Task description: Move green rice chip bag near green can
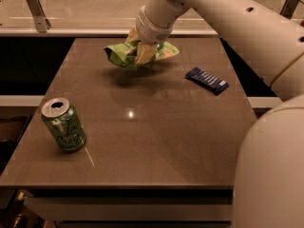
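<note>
The green rice chip bag (124,55) is a crumpled light green pouch held just above the far middle of the table, casting a shadow below it. My gripper (142,53) comes down from the white arm at the top and is shut on the bag's middle. The green can (63,125) stands upright near the table's front left, with a silver open top and dark cursive lettering. The can is well apart from the bag, to the front left of it.
A small dark blue wrapped bar (206,80) lies on the right part of the brown table (156,141). My arm's large white body fills the right side. A pale counter with metal brackets (35,6) runs behind the table.
</note>
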